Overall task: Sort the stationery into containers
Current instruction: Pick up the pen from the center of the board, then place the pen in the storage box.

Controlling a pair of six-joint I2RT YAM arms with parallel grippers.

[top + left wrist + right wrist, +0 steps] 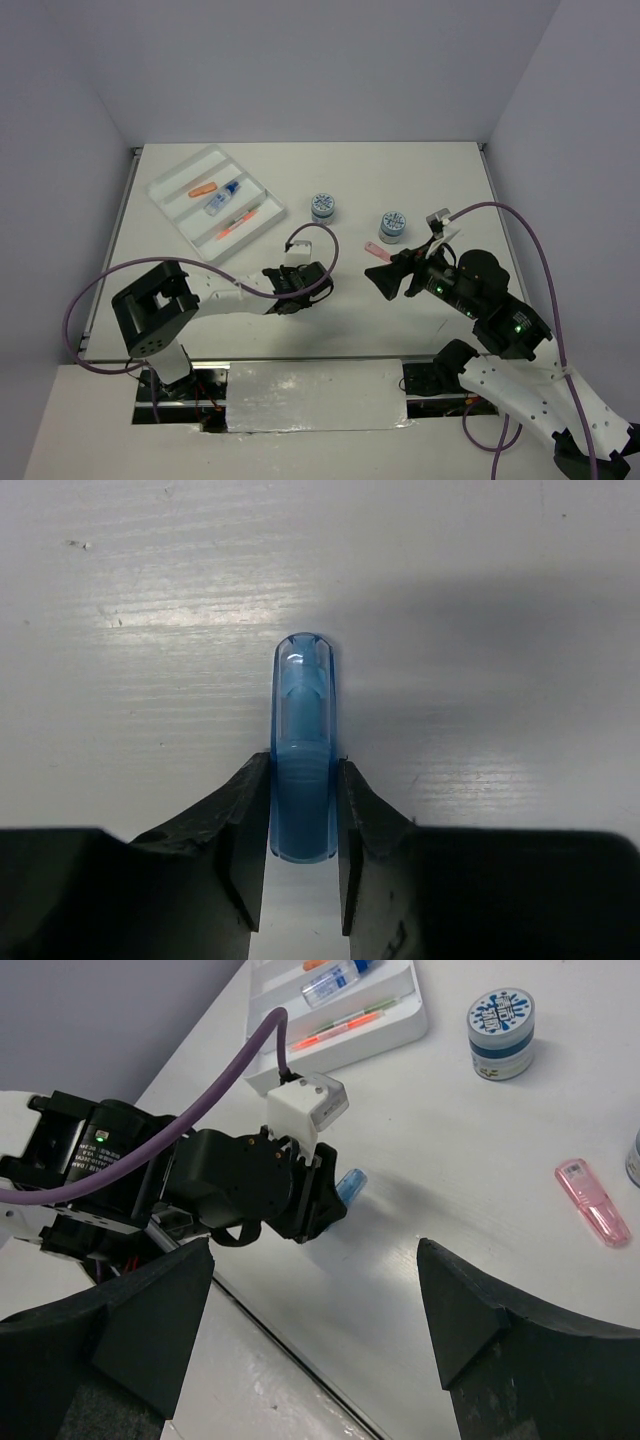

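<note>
Near the middle of the near edge of the table, the left hand is squeezing the blue cap piece by its flat sides. It is probably light, hard and slippery, so pinching its middle is looking safest. The right hand is hanging with fingers apart.

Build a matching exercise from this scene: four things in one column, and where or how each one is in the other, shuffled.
1. blue cap-like piece
2. pink cap-like piece
3. blue-capped clear bottle
4. right gripper

a. inside the white tray
b. open, holding nothing
c. clamped in the left gripper
d. lying on the bare table

Pairs: 1-c, 2-d, 3-a, 4-b
</note>
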